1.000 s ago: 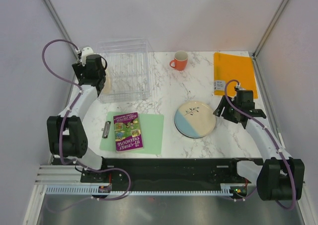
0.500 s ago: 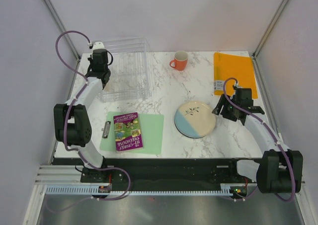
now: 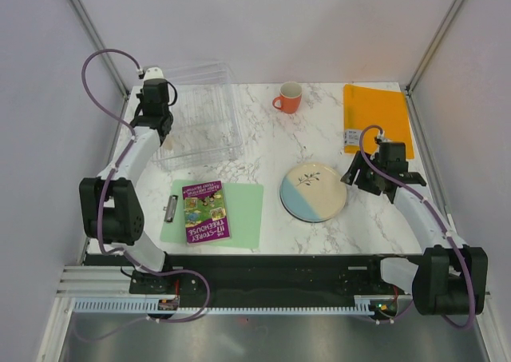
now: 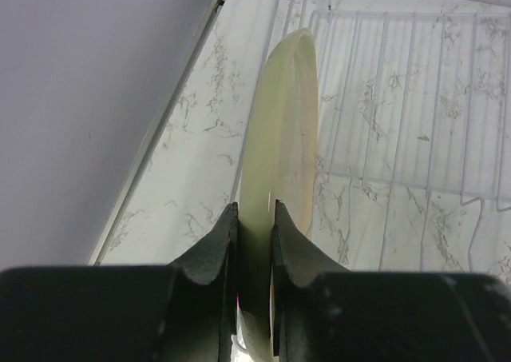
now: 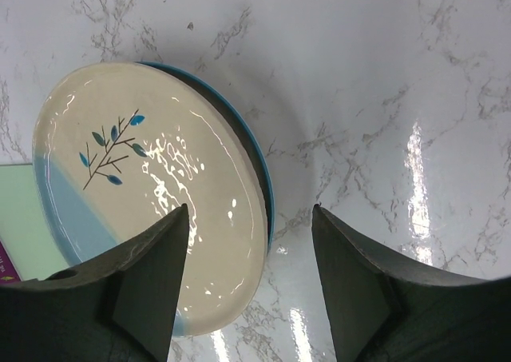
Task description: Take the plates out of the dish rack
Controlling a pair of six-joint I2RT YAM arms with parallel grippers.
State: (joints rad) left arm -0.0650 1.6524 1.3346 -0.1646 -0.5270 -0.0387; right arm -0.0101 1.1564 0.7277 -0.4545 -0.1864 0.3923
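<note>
Jaws of the left gripper (image 4: 254, 212) are clamped on the rim of the pale yellow-green plate (image 4: 281, 122). The plate stands on edge, probably so that it can clear the thin dividers of the dish rack (image 3: 201, 116). That clear rack sits at 10 o'clock on the table. The wrist view shows the plate at the rack's 9 o'clock side, though whether it is inside or just outside the wall cannot be told.

The blue-and-cream plate (image 3: 313, 192) lies flat over the marble at 5 o'clock, face up, judged already unloaded. Just off its 3 o'clock rim hangs the right gripper (image 5: 249, 214), jaws well apart and holding nothing. Another plate, with a blue rim, shows beneath the blue-and-cream one.

Pale lilac walls (image 3: 319, 26) enclose the cell on three sides. The white marble table (image 3: 271, 150) is glossy and hard, so a set-down calls for care. An orange sheet (image 3: 377, 118) lies at 2 o'clock, and a light green mat (image 3: 246, 210) at 7 o'clock carries a purple book (image 3: 205, 212). An orange mug (image 3: 288, 97) stands at 12 o'clock.
</note>
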